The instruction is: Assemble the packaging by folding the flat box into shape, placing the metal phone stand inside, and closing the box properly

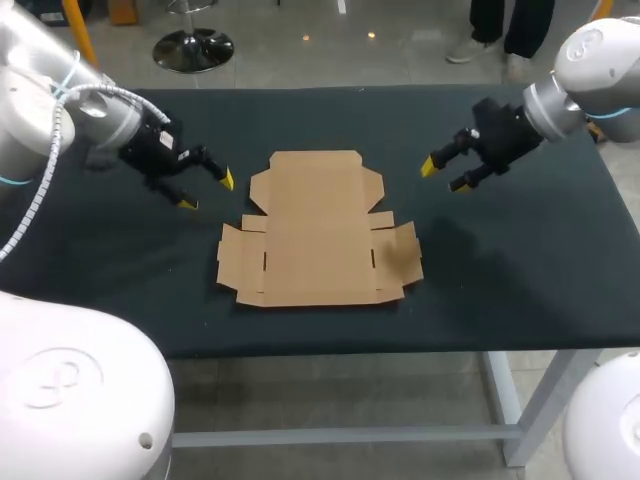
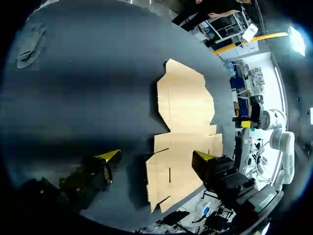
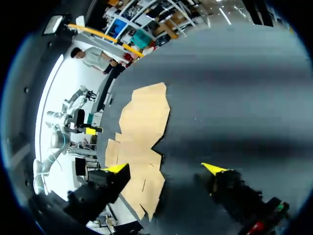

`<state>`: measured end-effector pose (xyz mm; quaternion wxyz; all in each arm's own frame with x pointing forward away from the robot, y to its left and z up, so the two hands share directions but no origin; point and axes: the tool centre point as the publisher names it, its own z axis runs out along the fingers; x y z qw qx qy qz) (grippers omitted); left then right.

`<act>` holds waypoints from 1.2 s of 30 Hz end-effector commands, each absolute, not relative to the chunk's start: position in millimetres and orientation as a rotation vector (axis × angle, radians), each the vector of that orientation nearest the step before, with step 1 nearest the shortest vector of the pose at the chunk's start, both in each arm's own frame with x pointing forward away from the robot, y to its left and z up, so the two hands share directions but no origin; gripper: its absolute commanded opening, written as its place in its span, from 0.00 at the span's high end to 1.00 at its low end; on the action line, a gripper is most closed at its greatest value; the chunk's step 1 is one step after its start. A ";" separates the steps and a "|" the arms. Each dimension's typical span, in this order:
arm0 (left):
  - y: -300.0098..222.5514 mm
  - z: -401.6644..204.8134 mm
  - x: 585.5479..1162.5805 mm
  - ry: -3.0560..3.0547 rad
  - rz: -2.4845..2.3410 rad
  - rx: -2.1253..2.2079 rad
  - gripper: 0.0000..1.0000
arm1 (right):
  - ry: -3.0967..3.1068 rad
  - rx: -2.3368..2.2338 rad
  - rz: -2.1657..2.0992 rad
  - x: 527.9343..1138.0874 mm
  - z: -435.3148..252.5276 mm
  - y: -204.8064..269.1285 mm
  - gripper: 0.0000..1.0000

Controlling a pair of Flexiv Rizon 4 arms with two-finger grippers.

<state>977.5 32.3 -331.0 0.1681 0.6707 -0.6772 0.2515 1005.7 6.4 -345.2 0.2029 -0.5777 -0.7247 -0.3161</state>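
A flat, unfolded brown cardboard box (image 1: 318,232) lies in the middle of the black table (image 1: 520,260), its flaps spread out on all sides. My left gripper (image 1: 207,191) hovers open to the left of the box's far corner, nothing between its fingers. My right gripper (image 1: 445,176) hangs open beyond the box's far right corner, also holding nothing. In the left wrist view the cardboard (image 2: 186,112) lies ahead of the open left gripper (image 2: 157,156). The right wrist view shows the cardboard (image 3: 142,127) ahead of the open right gripper (image 3: 165,169). The metal phone stand shows at the upper left edge of the left wrist view.
The table's front edge (image 1: 330,350) runs a short way in front of the box's near flaps. Bare black tabletop stretches to the left and right of the cardboard.
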 end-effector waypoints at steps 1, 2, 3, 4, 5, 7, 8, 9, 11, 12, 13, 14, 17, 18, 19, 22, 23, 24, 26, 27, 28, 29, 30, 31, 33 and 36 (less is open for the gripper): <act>34.0 -325.6 972.8 -1.940 0.676 1.990 0.00 | -2.029 -1.629 -0.885 997.8 -344.5 10.9 0.00; 34.5 -326.1 973.4 -1.940 0.676 1.991 0.11 | -2.020 -1.639 -0.877 997.4 -345.0 11.9 0.00; 35.5 -326.5 974.1 -1.932 0.676 2.004 0.56 | -2.008 -1.655 -0.868 997.2 -345.4 12.7 0.00; 36.4 -327.0 974.9 -1.928 0.677 2.017 0.94 | -1.997 -1.668 -0.862 997.2 -345.8 13.3 0.20; 37.3 -327.5 975.3 -1.927 0.678 2.015 1.00 | -1.989 -1.672 -0.861 997.2 -346.2 13.6 0.65; 38.9 -328.0 975.8 -1.919 0.683 2.018 1.00 | -1.979 -1.680 -0.856 997.2 -347.0 14.7 1.00; 39.3 -328.1 975.9 -1.918 0.683 2.016 1.00 | -1.977 -1.685 -0.855 997.1 -347.3 15.3 1.00; 39.4 -328.2 975.9 -1.917 0.679 2.013 1.00 | -1.971 -1.690 -0.855 997.2 -347.6 15.8 1.00; 38.7 -329.6 976.5 -1.922 0.670 2.005 1.00 | -1.956 -1.707 -0.854 997.5 -348.6 17.3 1.00; 37.4 -331.3 977.7 -1.915 0.672 1.997 1.00 | -1.944 -1.716 -0.854 997.9 -349.3 17.8 1.00; 36.4 -333.5 978.9 -1.913 0.677 1.978 1.00 | -1.933 -1.723 -0.852 998.6 -350.3 18.3 1.00; 35.4 -336.6 980.5 -1.911 0.685 1.945 1.00 | -1.920 -1.736 -0.846 999.7 -351.7 18.4 1.00; 34.3 -340.5 982.9 -1.911 0.688 1.935 1.00 | -1.890 -1.756 -0.837 1003.4 -354.5 16.5 1.00; 34.3 -340.5 982.9 -1.911 0.688 1.935 1.00 | -1.890 -1.756 -0.837 1003.4 -354.5 16.5 1.00; 34.3 -340.5 982.9 -1.911 0.688 1.935 1.00 | -1.890 -1.756 -0.837 1003.4 -354.5 16.5 1.00; 34.3 -340.5 982.9 -1.911 0.688 1.935 1.00 | -1.890 -1.756 -0.837 1003.4 -354.5 16.5 1.00; 34.3 -340.5 982.9 -1.911 0.688 1.935 1.00 | -1.890 -1.756 -0.837 1003.4 -354.5 16.5 1.00; 34.3 -340.5 982.9 -1.911 0.688 1.935 1.00 | -1.890 -1.756 -0.837 1003.4 -354.5 16.5 1.00; 34.3 -340.5 982.9 -1.911 0.688 1.935 1.00 | -1.890 -1.756 -0.837 1003.4 -354.5 16.5 1.00; 34.3 -340.5 982.9 -1.911 0.688 1.935 1.00 | -1.890 -1.756 -0.837 1003.4 -354.5 16.5 1.00; 34.3 -340.5 982.9 -1.911 0.688 1.935 1.00 | -1.890 -1.756 -0.837 1003.4 -354.5 16.5 1.00; 34.3 -340.5 982.9 -1.911 0.688 1.935 1.00 | -1.890 -1.756 -0.837 1003.4 -354.5 16.5 1.00; 34.3 -340.5 982.9 -1.911 0.688 1.935 1.00 | -1.890 -1.756 -0.837 1003.4 -354.5 16.5 1.00; 34.3 -340.5 982.9 -1.911 0.688 1.935 1.00 | -1.890 -1.756 -0.837 1003.4 -354.5 16.5 1.00; 30.2 -343.5 982.9 -1.922 0.682 1.916 1.00 | -1.890 -1.756 -0.837 1003.4 -354.5 16.5 1.00; 27.6 -351.7 978.4 -1.953 0.688 1.875 1.00 | -1.904 -1.756 -0.821 1003.9 -363.7 27.0 1.00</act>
